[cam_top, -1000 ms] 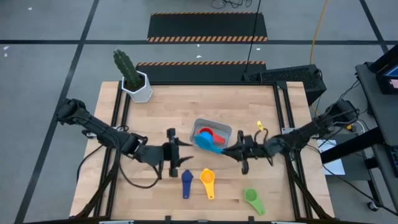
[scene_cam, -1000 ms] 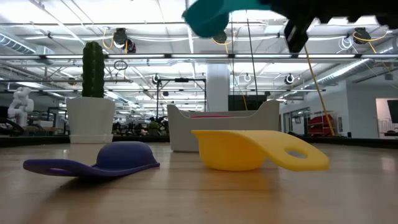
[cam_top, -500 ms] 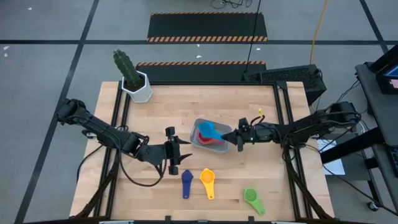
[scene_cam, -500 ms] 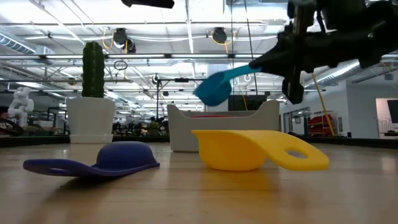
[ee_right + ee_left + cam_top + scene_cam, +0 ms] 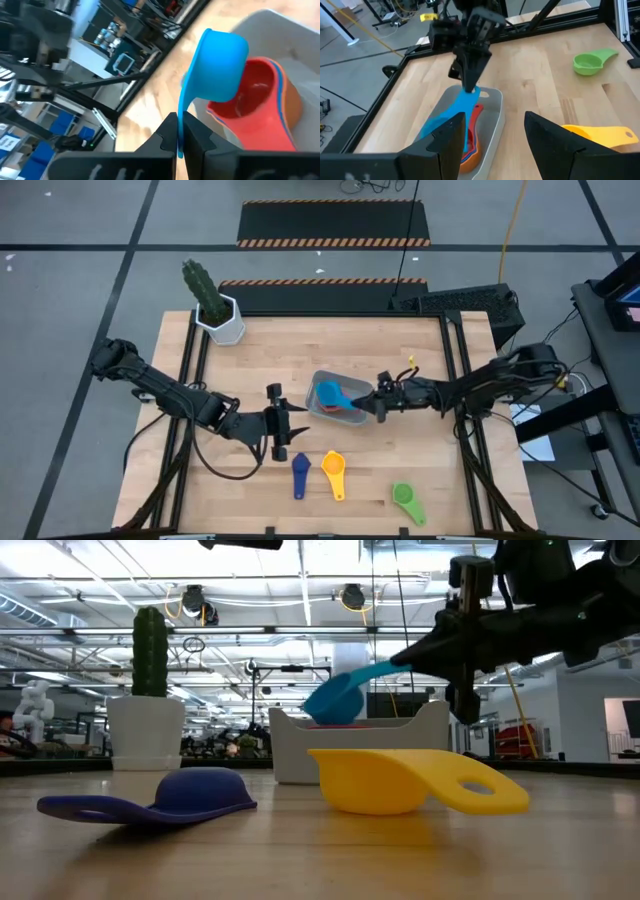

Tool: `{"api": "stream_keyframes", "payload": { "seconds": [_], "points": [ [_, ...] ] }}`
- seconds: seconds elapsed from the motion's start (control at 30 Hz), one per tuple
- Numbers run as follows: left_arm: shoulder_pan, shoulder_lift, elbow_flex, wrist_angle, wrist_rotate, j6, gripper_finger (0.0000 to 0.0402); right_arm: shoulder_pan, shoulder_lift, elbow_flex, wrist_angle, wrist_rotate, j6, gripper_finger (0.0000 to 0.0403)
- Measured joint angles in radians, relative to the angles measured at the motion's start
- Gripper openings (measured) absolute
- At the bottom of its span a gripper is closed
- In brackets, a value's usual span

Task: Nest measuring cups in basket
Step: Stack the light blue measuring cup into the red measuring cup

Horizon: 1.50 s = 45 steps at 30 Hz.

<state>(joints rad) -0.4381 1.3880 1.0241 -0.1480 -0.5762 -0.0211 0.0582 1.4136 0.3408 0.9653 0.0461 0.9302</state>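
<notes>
Light blue measuring cup [image 5: 334, 395], centre frame, hangs tilted over the basket [image 5: 318, 379], its handle pinched in the right gripper [image 5: 377, 404] fingers. Left gripper [image 5: 283, 426] waits lower left, fingers spread. Released tilted, it may rest crooked on the red cup [image 5: 255, 95] instead of nesting.

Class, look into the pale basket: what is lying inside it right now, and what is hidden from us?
The basket holds a red cup stacked on an orange one. The right gripper holds the light blue cup over them. Anything underneath is covered.
</notes>
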Motion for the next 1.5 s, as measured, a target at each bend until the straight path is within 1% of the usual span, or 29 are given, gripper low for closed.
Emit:
{"api": "stream_keyframes", "payload": {
  "seconds": [0.1,0.23,0.4,0.67,0.93,1.03,1.1,1.23,1.5],
  "points": [
    [0.000,0.000,0.000,0.016,0.001,0.012,0.0207,0.008,0.047,0.000,0.024,0.002,0.026,0.0000],
    [0.000,0.000,0.000,0.032,0.002,0.020,0.0207,0.011,0.093,0.000,0.116,0.001,0.029,0.0000],
    [0.000,0.000,0.000,0.030,0.002,0.020,0.0207,0.011,0.105,0.000,0.106,0.004,0.027,0.0004],
    [0.000,0.000,0.000,0.028,0.014,0.020,0.0207,0.011,0.105,0.000,0.084,0.012,0.032,0.0038],
    [0.000,0.000,0.000,0.029,0.028,0.020,0.0207,0.008,0.104,0.001,0.015,0.057,0.023,0.0063],
    [0.000,0.000,0.000,0.031,0.028,0.020,0.0207,0.008,0.103,0.002,0.013,0.063,0.003,0.0070],
    [0.000,0.000,0.000,0.031,0.028,0.020,0.0207,0.008,0.098,0.002,0.005,0.085,-0.009,0.0074],
    [0.000,0.000,0.000,0.031,0.029,0.020,0.0207,0.008,0.086,0.002,-0.007,0.099,-0.073,0.0081],
    [0.000,0.000,0.000,0.033,0.029,0.019,0.0207,0.008,0.077,0.001,-0.022,0.189,-0.191,0.0085]
  ]
}}
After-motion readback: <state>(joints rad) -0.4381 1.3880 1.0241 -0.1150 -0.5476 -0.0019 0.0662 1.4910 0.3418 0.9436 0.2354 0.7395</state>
